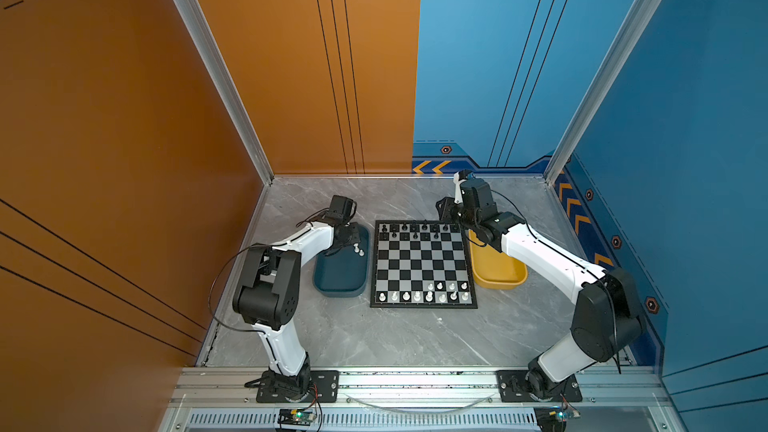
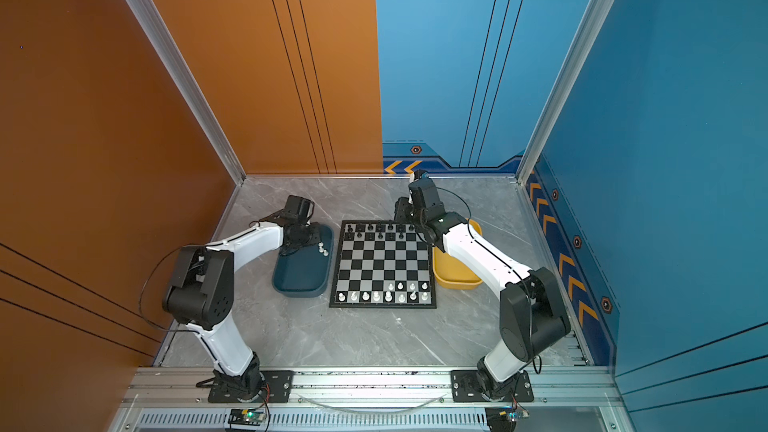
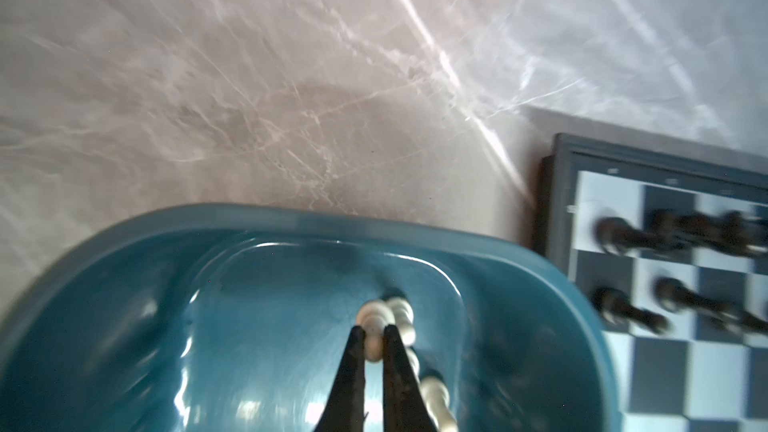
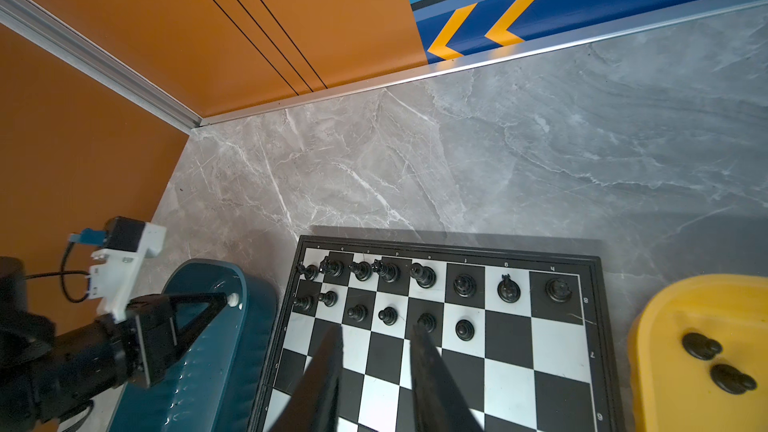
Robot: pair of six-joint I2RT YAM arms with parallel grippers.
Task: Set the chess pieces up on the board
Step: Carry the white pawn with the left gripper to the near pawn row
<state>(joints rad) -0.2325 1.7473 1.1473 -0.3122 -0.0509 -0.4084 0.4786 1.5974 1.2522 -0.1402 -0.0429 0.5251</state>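
The board lies mid-table, with black chess pieces on its two far rows and white chess pieces on its two near rows. My left gripper reaches into the dark teal tray and is shut on a small white piece. Two more white pieces lie right beside it. My right gripper hovers open over the board's far rows, near the black pawns, with nothing between its fingers.
A yellow tray stands right of the board under my right arm; two black pieces lie in it. The teal tray's rim almost touches the board's left frame. Booth walls close in the table's far and side edges.
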